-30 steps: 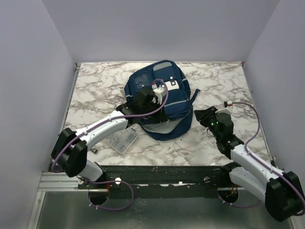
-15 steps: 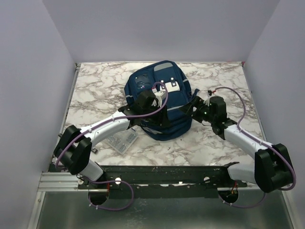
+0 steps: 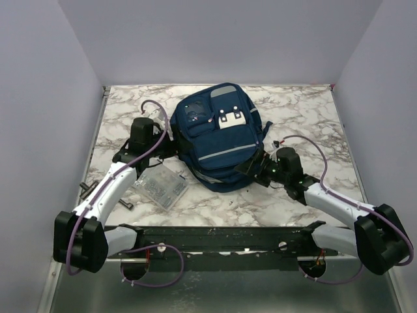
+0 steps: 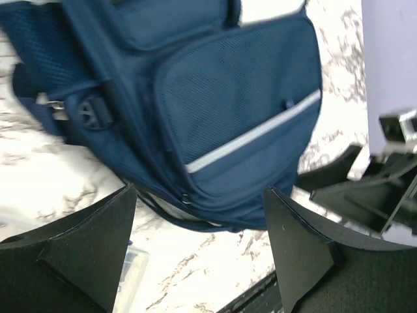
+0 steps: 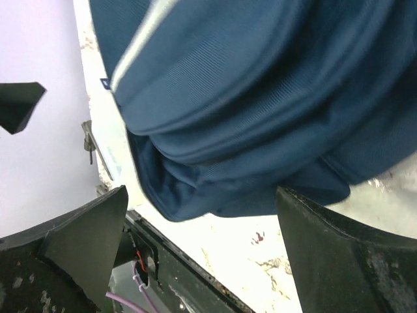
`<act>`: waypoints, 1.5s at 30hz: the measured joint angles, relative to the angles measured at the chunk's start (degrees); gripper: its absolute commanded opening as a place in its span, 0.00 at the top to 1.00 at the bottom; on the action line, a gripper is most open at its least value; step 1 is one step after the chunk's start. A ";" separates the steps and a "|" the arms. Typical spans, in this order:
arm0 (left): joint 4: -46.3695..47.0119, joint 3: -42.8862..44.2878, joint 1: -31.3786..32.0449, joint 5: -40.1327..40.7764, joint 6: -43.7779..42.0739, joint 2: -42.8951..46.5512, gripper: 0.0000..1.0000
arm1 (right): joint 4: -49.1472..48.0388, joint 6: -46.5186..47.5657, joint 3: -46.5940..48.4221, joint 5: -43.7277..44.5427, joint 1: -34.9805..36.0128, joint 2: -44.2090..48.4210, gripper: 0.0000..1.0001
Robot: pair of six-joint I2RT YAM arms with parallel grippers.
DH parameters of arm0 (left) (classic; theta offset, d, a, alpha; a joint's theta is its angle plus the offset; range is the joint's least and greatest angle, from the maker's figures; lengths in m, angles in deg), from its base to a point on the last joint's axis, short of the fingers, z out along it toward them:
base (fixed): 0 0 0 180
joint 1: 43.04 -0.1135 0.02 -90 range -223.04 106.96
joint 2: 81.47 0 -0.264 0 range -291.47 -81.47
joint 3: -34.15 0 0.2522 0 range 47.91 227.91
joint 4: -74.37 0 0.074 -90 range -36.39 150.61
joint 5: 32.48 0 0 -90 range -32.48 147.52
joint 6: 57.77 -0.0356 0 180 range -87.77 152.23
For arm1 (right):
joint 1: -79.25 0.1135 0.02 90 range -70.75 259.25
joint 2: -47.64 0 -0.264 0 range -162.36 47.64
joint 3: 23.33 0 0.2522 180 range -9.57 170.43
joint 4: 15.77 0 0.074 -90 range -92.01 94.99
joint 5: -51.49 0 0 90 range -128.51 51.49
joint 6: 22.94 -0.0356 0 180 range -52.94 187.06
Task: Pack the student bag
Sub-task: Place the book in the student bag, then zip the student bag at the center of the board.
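One student bag (image 3: 218, 140) lay mid-table, the left gripper (image 4: 199, 192) beside its left flank and the right gripper (image 5: 202, 190) at its near-right corner. Both grippers gaped wide, grasping nothing. Also counted: two grippers, one clear plastic box (image 3: 161, 189).
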 measured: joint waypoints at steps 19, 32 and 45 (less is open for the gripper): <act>0.94 -10.62 -4.59 1.77 4.37 9.55 0.20 | 8.81 -12.55 -3.41 15.85 5.97 3.82 0.00; 0.00 -10.25 -2.29 -0.98 4.42 9.51 0.13 | 5.31 -15.26 -1.22 18.10 5.99 -4.52 0.00; -5.18 -5.70 -6.05 7.39 5.31 10.99 0.27 | -4.52 -26.32 -2.21 15.23 5.90 -11.26 1.00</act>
